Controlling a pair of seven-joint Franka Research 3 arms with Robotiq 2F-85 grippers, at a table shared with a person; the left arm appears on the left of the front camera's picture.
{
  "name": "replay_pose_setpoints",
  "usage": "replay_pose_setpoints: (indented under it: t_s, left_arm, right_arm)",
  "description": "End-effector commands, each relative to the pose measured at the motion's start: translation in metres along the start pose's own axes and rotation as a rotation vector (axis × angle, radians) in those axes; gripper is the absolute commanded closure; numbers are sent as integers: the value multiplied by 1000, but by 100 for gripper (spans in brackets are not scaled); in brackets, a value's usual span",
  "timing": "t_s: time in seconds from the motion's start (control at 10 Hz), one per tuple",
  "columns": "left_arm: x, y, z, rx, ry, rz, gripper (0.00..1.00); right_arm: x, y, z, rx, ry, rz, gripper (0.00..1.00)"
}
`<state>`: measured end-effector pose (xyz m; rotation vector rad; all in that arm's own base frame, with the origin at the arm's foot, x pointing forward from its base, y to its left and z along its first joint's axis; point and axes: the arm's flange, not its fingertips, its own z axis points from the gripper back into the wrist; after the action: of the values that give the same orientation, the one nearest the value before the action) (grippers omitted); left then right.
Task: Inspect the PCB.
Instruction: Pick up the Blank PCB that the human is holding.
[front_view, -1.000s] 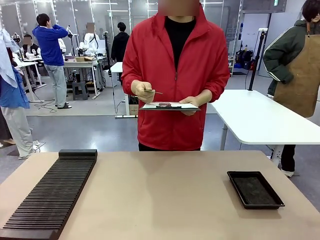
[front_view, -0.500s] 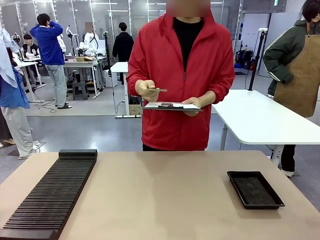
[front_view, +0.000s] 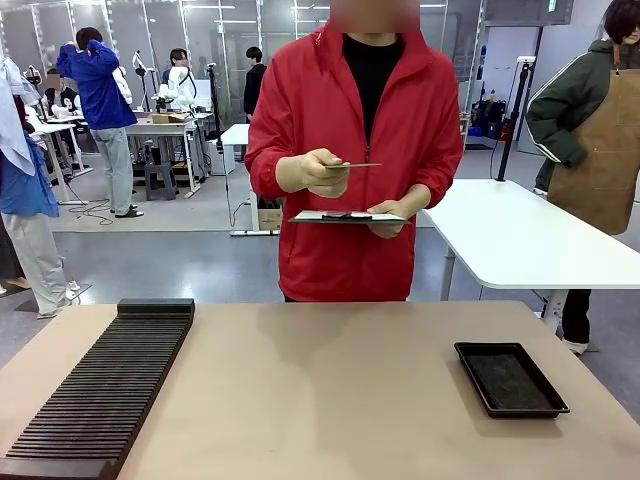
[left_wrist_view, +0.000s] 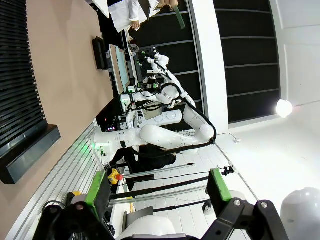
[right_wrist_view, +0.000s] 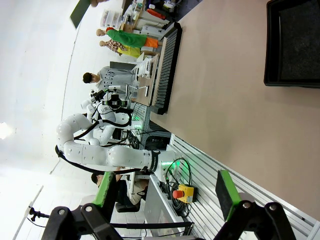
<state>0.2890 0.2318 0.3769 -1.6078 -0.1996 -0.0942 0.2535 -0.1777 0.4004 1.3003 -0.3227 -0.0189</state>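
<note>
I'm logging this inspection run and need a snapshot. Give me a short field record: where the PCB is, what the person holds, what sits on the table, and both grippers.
PCB: held level at chest height, edge-on to the front camera, above the clipboard
Holding hand: the person's, pinching one end of the PCB
Clipboard: level in the person's other hand
Table: slotted black rack at left, black tray at right
Left gripper: open, empty
Right gripper: open, empty
</note>
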Motion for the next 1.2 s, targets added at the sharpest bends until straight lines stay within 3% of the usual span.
replay_pose_setpoints:
  t_s: [0.0, 0.3, 0.5, 1.1]
  left_arm:
    - [-1, -4, 3, 10, 2, 4, 0]
    - [-1, -4, 3, 10, 2, 4, 0]
    - [-1, -4, 3, 10, 2, 4, 0]
    - [-1, -4, 3, 10, 2, 4, 0]
  right_arm:
    - [0, 1, 0, 13, -12, 21, 0]
    - [0, 0, 0, 0, 0, 0, 0]
    - [13, 20, -13, 21, 69, -61, 0]
    - [81, 73, -81, 148, 203, -232, 0]
